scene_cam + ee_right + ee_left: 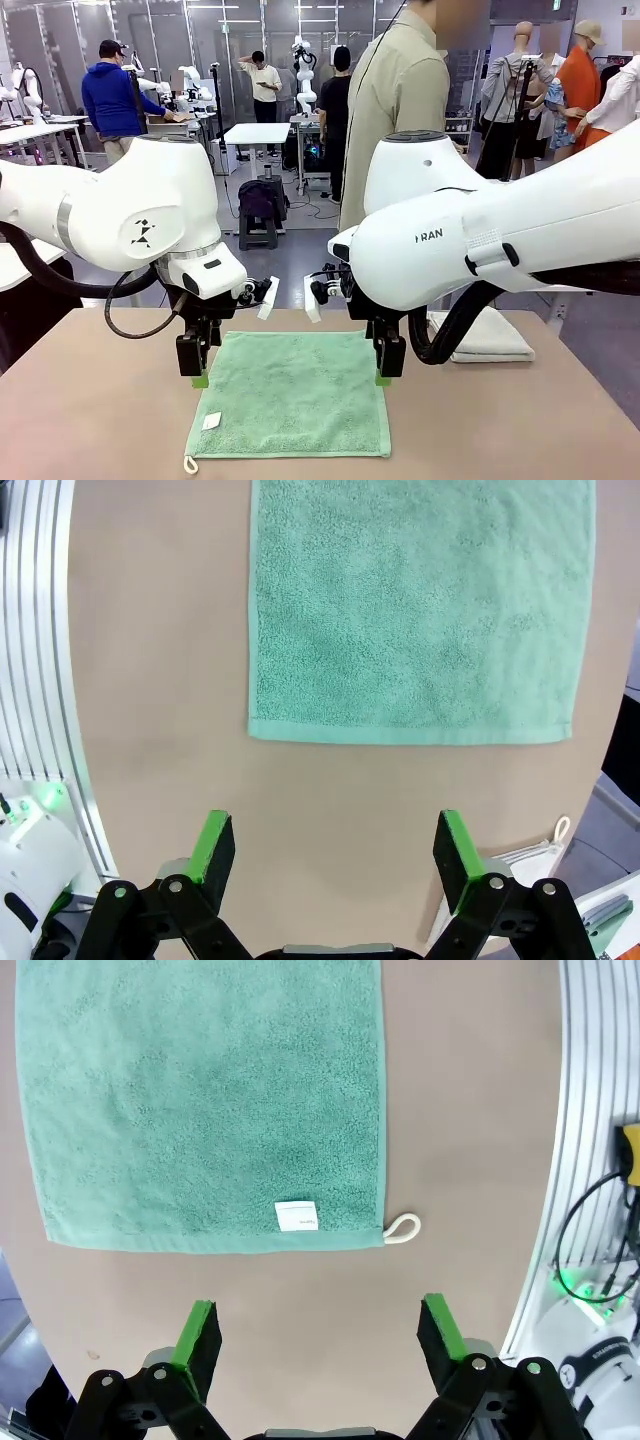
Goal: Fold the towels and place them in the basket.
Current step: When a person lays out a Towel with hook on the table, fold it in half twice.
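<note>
Nearest the camera lies a green towel (290,390), spread flat and single-layered on the tabletop (80,400), with a small cord loop (190,464) at its near left corner and a white label (211,421) just inside that corner. In the front view the left gripper (200,376) and right gripper (387,372) hang by the towel's side edges, one at each side. Both wrist views show each gripper's green pads spread wide with nothing between them, and bare tabletop between the fingertips and the nearest hem, so neither touches the cloth. A folded off-white towel (490,338) rests farther right, well apart from the green one. The green terry cloth looks light, limp and grippy rather than slick, so it should drape and sag once lifted and will not hold a crease by itself. Pinching the hemmed corners, one per gripper, seems the safest hold; a pinch mid-edge would likely bunch it.
</note>
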`<state>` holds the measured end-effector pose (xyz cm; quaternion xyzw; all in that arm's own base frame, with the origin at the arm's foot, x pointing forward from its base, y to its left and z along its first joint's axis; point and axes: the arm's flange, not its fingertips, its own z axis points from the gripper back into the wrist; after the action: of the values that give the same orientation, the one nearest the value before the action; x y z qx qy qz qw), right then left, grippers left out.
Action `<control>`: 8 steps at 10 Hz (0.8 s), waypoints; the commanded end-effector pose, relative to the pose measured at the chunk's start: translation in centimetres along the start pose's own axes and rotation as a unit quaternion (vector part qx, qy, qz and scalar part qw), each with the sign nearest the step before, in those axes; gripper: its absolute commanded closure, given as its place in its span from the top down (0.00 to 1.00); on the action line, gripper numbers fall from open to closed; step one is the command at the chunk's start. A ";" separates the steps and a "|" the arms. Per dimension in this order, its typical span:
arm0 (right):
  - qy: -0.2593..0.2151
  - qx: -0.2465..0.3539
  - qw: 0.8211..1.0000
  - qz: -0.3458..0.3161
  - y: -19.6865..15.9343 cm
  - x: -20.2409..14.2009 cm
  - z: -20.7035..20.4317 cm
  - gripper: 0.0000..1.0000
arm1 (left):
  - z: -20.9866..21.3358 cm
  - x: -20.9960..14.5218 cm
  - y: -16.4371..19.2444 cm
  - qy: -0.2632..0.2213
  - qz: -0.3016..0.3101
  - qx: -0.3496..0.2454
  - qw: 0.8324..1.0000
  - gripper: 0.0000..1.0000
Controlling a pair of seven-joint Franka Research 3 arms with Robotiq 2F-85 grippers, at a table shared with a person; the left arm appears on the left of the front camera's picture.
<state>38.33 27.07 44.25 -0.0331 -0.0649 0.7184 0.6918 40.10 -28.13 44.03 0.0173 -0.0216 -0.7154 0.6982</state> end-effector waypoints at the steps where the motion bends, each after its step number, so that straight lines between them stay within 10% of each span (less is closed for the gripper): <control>1: -0.002 0.001 1.000 -0.001 0.0 -0.1 0.0 1.00 | 0.2 0.0 0.0 -0.001 0.000 0.002 1.000 1.00; 8: 0.027 0.007 0.998 -0.053 3.9 0.9 -4.4 1.00 | -3.4 -2.0 -6.0 -0.001 0.002 0.018 1.000 1.00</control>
<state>35.39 27.93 40.23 -0.0337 -0.0345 0.6928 0.7195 35.27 -26.15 41.02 0.0299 -0.0184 -0.7187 0.6945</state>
